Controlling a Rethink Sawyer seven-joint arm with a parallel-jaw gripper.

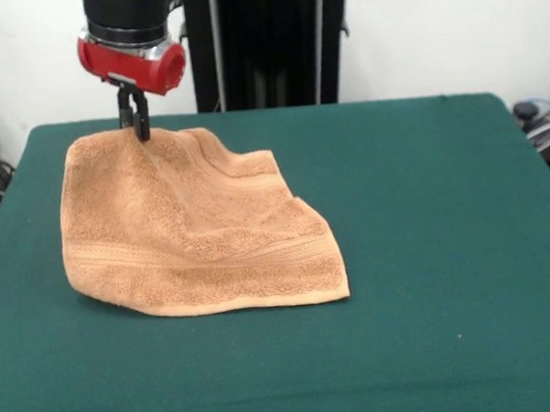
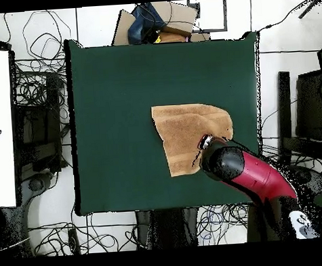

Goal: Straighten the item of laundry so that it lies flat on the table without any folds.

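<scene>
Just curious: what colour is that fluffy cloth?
Light orange-tan terry towel with woven band stripes; clearest in the front view.

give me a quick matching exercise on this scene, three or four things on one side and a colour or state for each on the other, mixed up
Things:
1. towel
2. table
3. gripper
4. arm's wrist ring

Descriptions:
A. dark green, mostly bare
B. red
C. orange-tan, rumpled, one part lifted
D. black fingers shut on the towel

Pairs: 1-C, 2-A, 3-D, 4-B
</scene>
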